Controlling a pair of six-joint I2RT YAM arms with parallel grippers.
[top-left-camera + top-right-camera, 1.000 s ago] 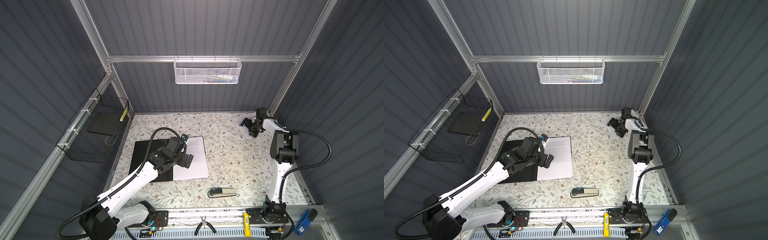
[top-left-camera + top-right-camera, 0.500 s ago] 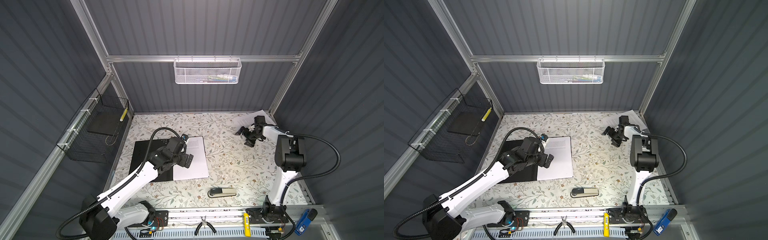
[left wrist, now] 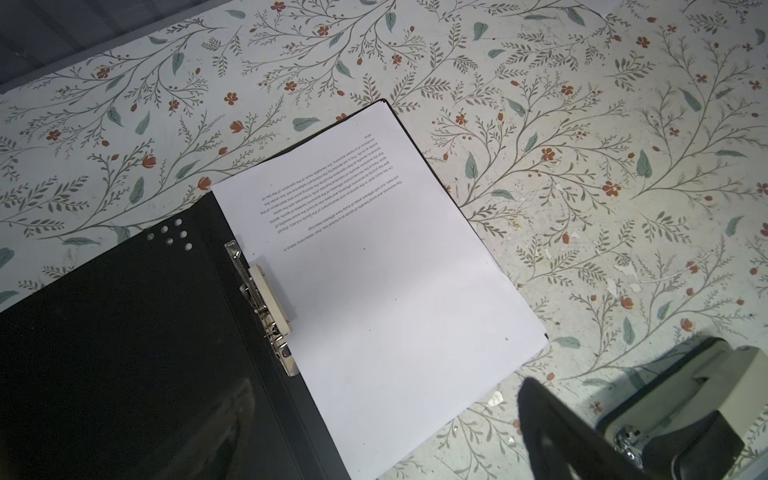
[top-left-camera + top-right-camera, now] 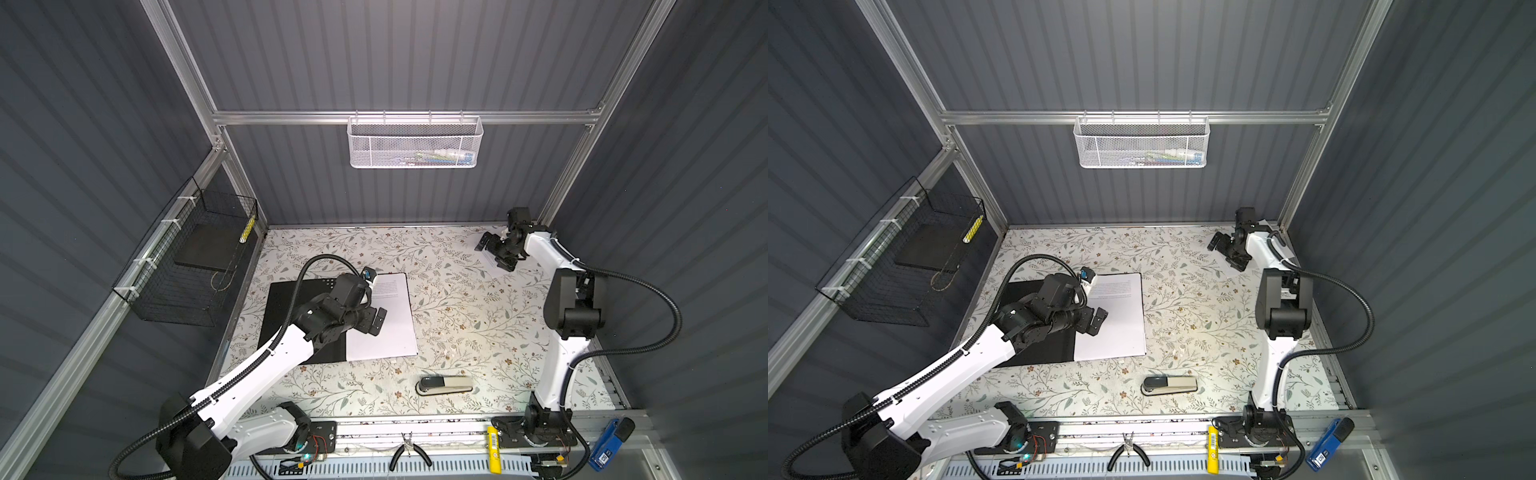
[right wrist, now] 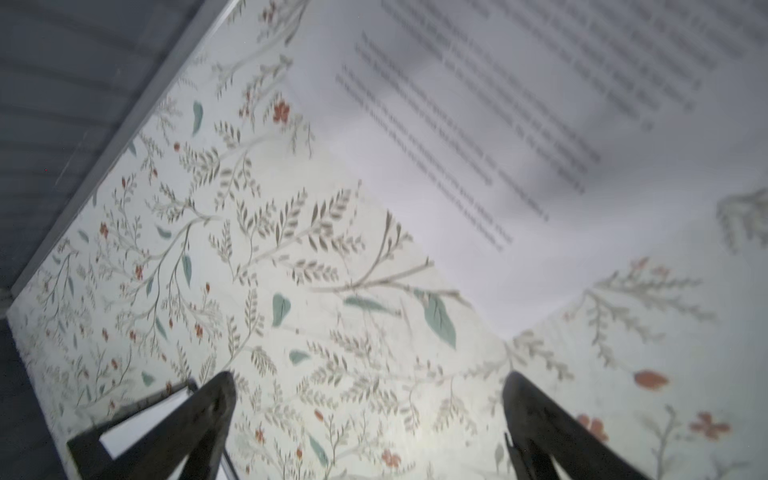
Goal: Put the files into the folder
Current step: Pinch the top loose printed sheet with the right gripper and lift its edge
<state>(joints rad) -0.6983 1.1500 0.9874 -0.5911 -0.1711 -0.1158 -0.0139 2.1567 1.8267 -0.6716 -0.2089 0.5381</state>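
We saw a two-armed robot over a pale tabletop [image 4: 457, 316] printed with leafy sprigs and small red flowers. The thin black rectangular folder [image 4: 282, 303] lay opened flat under the left arm. One of the files, a white paper sheet with a few lines of small black print [image 4: 388, 332], rested on the folder half directly below the left jaws. The left gripper [image 4: 376, 320] hung over that sheet near its inner edge, jaws spread wide with nothing between them. The fingertips did not touch the paper.

In the left wrist view the same sheet [image 3: 395, 291] lay squarely on the black cover [image 3: 124, 332]. Its inner edge sat just beside a silver metal clip [image 3: 266, 303] on the folder's spine. A grey and black stapler [image 4: 444, 384] lay on the tabletop, apart from the folder, nearer the robot's base than the left jaws and off toward the right arm.

The right gripper [image 4: 494, 253] was well apart from the folder, at the far corner of the tabletop, its jaws also wide and empty. In the right wrist view its two dark fingers [image 5: 216, 407] stood far apart above bare floral tabletop. Another white printed sheet [image 5: 519, 166], blurred, lay flat just ahead of those jaws, outside the folder.
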